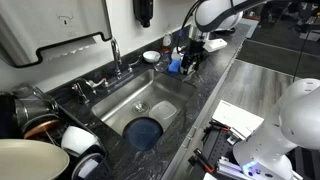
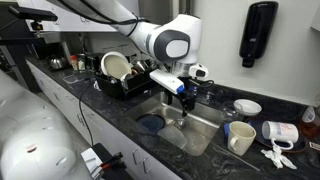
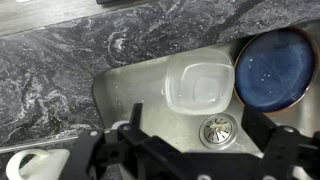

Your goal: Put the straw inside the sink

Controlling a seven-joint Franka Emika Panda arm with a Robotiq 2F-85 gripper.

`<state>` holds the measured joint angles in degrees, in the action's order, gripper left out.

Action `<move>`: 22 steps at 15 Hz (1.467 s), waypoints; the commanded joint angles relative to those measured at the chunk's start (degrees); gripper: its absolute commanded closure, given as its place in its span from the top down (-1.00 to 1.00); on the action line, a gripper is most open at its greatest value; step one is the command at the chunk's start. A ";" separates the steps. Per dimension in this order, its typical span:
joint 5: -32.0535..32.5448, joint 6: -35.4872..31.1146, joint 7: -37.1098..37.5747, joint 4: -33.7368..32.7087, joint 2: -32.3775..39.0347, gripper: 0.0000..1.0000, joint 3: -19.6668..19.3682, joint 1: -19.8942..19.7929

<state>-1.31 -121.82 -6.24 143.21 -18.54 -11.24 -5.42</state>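
The stainless-steel sink [image 1: 118, 97] is set in dark speckled stone and shows in both exterior views [image 2: 205, 130]. My gripper [image 1: 190, 58] hangs over the sink's end away from the dish pile, also in the exterior view [image 2: 186, 98]. In the wrist view the gripper [image 3: 196, 132] has its fingers wide apart above the sink floor [image 3: 135, 85], next to the round drain [image 3: 218, 128]. Nothing shows between the fingers. I cannot make out a straw in any view.
A blue plate [image 1: 145, 131] [image 3: 272, 68] and a clear plastic container [image 3: 200, 85] lie in the sink. The chrome faucet [image 1: 115, 52] stands behind it. Dishes [image 1: 40, 140] are piled at one end. A mug [image 2: 240, 138], a bowl [image 2: 247, 107] and a tipped cup [image 2: 276, 130] sit on the counter.
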 commanded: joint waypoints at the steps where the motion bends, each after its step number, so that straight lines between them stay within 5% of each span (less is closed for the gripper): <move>1: -0.29 0.10 -0.23 -0.07 0.06 1.00 0.77 -0.80; 14: -0.29 0.10 -0.22 -0.07 0.06 1.00 0.77 -0.80; 22: -7.63 -1.44 12.73 -0.14 2.27 1.00 -1.73 -5.19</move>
<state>-6.82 -121.65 2.07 143.24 -18.04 -12.93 -8.21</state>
